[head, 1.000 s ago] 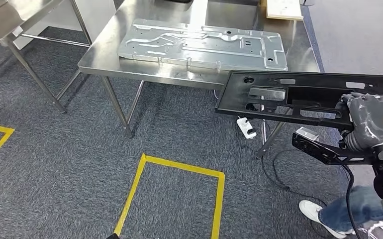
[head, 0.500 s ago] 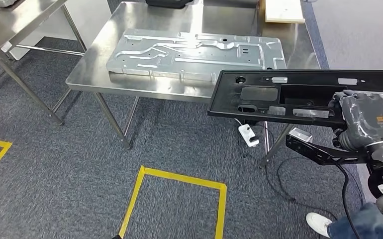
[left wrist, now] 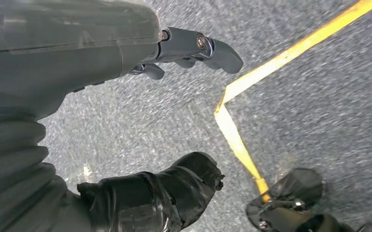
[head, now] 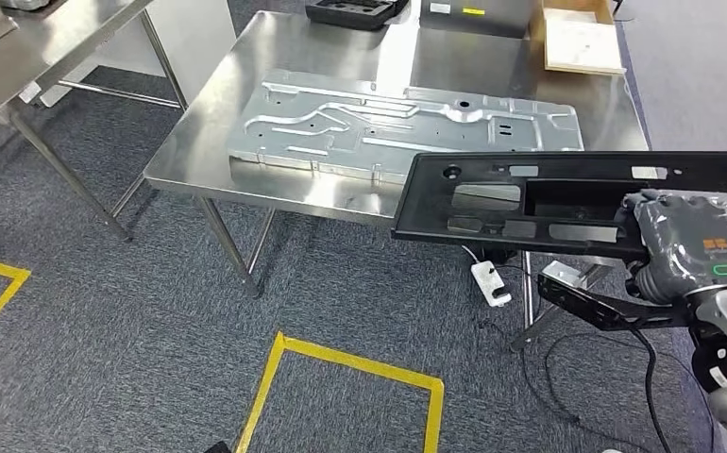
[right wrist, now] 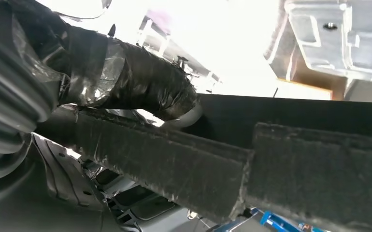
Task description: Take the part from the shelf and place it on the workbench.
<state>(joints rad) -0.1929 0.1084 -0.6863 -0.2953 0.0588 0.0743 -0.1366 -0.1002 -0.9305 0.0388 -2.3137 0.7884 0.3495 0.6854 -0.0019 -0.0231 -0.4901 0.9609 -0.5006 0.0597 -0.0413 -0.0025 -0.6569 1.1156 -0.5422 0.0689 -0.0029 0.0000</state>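
Head view is showing the whole scene sliding compared with a second ago: the bench point(head: 246, 113) is sitting fuller in frame, with more of its far end and the items there coming in, so the camera is moving with the robot rather than the things moving themselves. The right hand point(head: 690, 247) is still clamping the black part point(head: 530, 203) at its near edge, fingers wrapped over the rim, and the part is reaching out flat from those fingers, its far end now overlapping the bench's near edge and the silver plate point(head: 407, 127) that is lying beyond the fingertips. I am reading this as the carry nearing its end, with the set-down not yet done: the part is hanging in the air and the shelf is already out of the picture. In the right wrist view the taped fingers point(right wrist: 140, 82) are pressing against the part's dark underside point(right wrist: 290, 121), though glare is washing out much of that frame, so how deep the hold goes I cannot say. The left hand point(left wrist: 126, 121) is hanging over carpet and yellow floor tape point(left wrist: 242, 140), thumb and fingers apart and holding nothing. As for writing, the right hand's back is carrying a small orange mark and a green one, both too small to read; nothing else is legible.
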